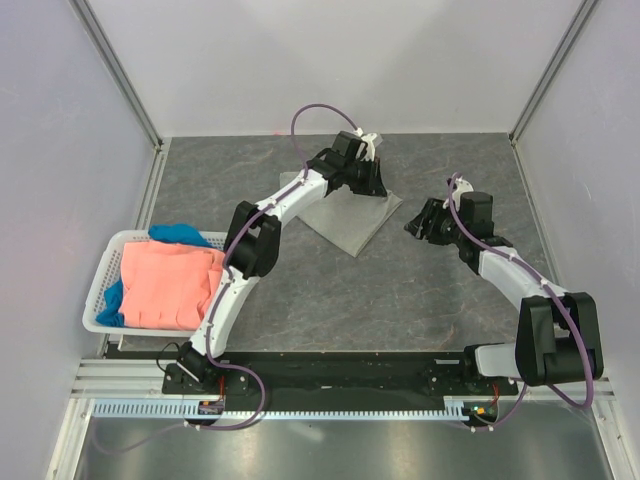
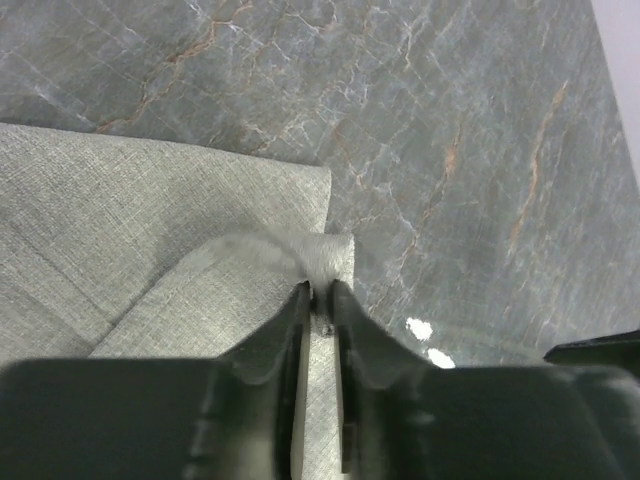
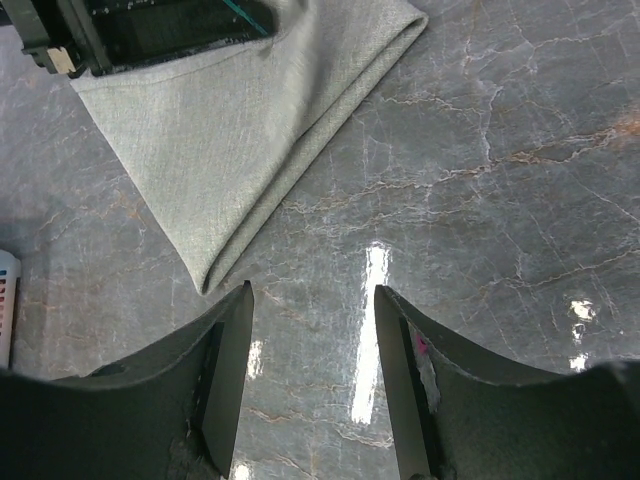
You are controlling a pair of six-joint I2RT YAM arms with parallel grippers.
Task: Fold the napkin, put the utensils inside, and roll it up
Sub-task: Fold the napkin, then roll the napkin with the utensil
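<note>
Grey marbled table [image 1: 330, 290]. The left gripper [image 2: 319, 290] has its jaws a slit apart at a folded corner of the napkin [image 2: 120, 230] (pinching or not, I cannot tell). The right gripper [image 3: 312, 288] stands wide and empty, just beside another corner.

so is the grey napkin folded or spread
Folded. The light grey fabric napkin shows a doubled, rounded edge in the right wrist view and one layer lying over another in the left wrist view.
</note>
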